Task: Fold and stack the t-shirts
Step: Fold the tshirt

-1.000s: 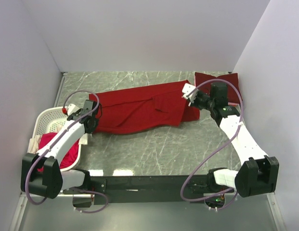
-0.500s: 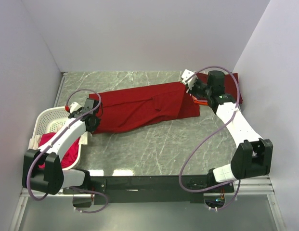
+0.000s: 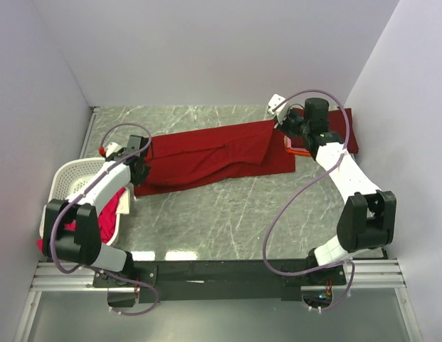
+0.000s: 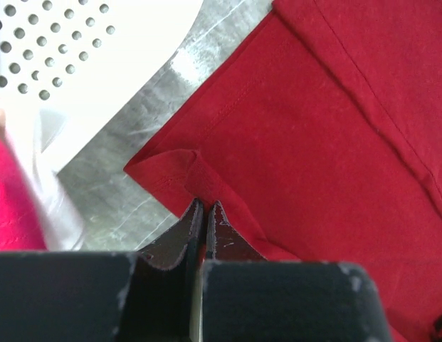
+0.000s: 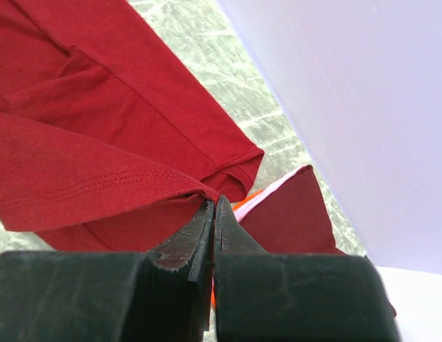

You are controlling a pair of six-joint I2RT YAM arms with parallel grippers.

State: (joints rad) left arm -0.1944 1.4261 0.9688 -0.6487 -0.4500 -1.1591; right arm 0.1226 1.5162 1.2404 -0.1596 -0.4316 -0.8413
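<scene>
A large dark red t-shirt (image 3: pixel 206 153) lies folded lengthwise across the table's middle. My left gripper (image 3: pixel 140 165) is shut on its left hem edge (image 4: pixel 196 182), low by the table. My right gripper (image 3: pixel 276 125) is shut on the shirt's right edge (image 5: pixel 199 189) and holds it lifted above the rest of the cloth (image 5: pixel 121 107). Behind it at the back right lies a folded maroon t-shirt (image 3: pixel 339 128), which also shows in the right wrist view (image 5: pixel 292 214), with an orange layer (image 3: pixel 295 150) and a pale pink strip (image 5: pixel 267 196) under it. A magenta-pink shirt (image 3: pixel 107 214) lies in the front part of the basket.
A white lattice basket (image 3: pixel 67 182) stands at the left edge, close to my left arm; its wall shows in the left wrist view (image 4: pixel 78 64). White walls close in the back and both sides. Bare marble table (image 3: pixel 228 214) lies in front of the shirt.
Both grippers have moved toward the back wall, dragging the red shirt's two ends with them. The shirt now lies farther back and flatter; its lifted right edge has moved back.
</scene>
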